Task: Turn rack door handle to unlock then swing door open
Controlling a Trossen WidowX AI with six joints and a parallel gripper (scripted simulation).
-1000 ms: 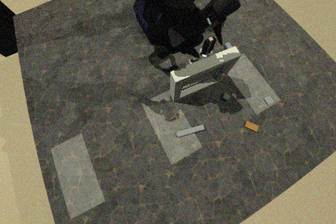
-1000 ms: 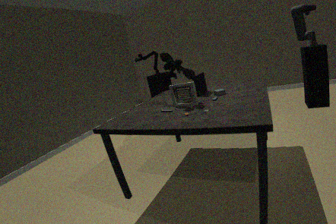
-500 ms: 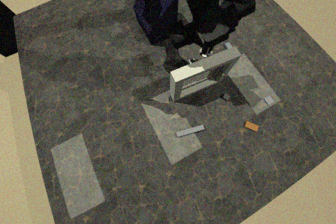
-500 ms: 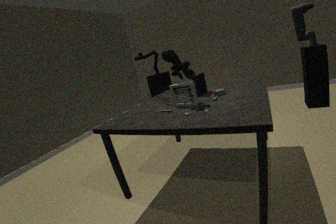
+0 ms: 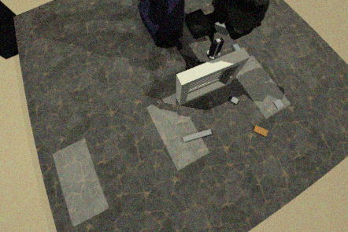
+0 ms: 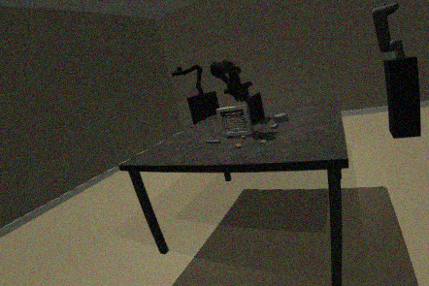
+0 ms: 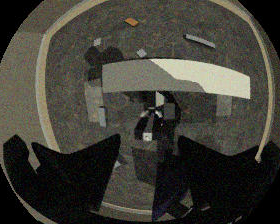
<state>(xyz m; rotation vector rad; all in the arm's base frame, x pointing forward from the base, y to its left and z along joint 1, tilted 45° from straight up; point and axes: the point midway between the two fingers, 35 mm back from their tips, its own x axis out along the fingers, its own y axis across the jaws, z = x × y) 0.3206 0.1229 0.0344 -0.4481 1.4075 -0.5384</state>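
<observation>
The pale rack frame (image 5: 205,69) (image 6: 233,108) (image 7: 176,75) stands upright on the table. Its door appears closed on the arm's side, mostly hidden by the frame's top in the wrist view. The dark upright handle (image 5: 216,47) (image 7: 150,125), with light ends, stands out from that side; its exact turn is hard to tell. My gripper (image 5: 216,31) (image 7: 149,139) is open above the handle. In the wrist view the handle shows in the gap between the fingertips, farther from the camera, and the fingers are not closed on it.
Beyond the rack lie a grey bar (image 5: 197,135) (image 7: 200,41), an orange block (image 5: 261,130) (image 7: 131,22), a small white cube (image 5: 234,100) (image 7: 141,53) and a pale block (image 5: 279,104) (image 7: 97,42). A bluish block (image 5: 236,47) (image 7: 102,116) is close beside the rack.
</observation>
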